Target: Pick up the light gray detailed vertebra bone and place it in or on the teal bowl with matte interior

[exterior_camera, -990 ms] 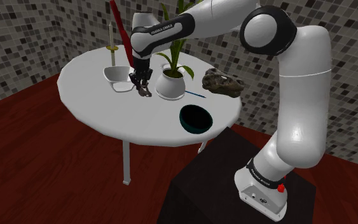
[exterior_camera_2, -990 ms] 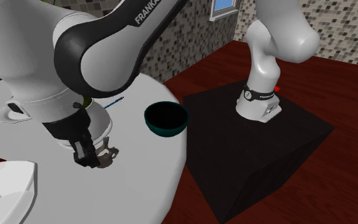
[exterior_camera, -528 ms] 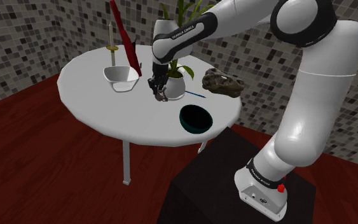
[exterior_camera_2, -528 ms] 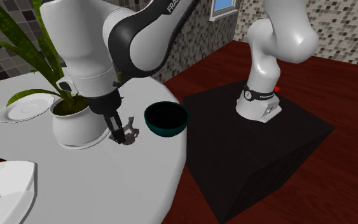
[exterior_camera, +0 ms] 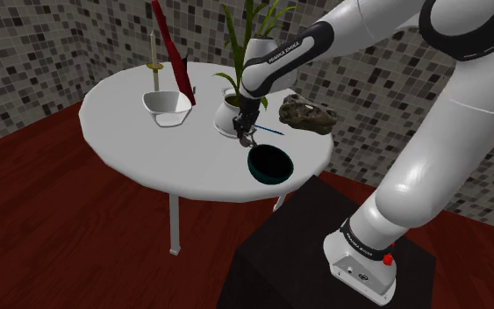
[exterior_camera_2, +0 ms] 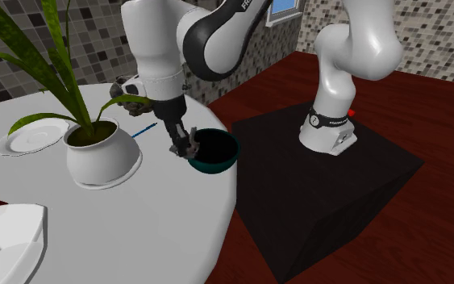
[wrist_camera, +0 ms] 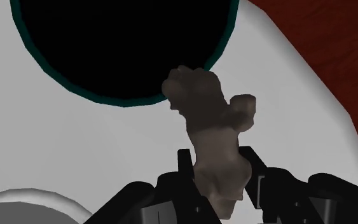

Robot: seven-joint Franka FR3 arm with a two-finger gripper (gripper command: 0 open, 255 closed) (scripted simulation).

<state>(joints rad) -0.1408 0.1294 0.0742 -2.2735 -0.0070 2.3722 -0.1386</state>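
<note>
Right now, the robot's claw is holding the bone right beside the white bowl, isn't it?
No. The gripper holds the bone beside the teal bowl instead; the wrist view shows the bone at that bowl's rim.

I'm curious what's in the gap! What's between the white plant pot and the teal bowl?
In the second exterior view, the gripper hangs there above the bare table, jaws shut on the grey-brown vertebra bone, close to the teal bowl rim.

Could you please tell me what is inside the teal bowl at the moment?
Nothing shows inside the round teal bowl; its dark interior looks bare. The grey-brown vertebra bone, clasped by the black fingers, hangs at its rim, hiding a sliver.
</note>
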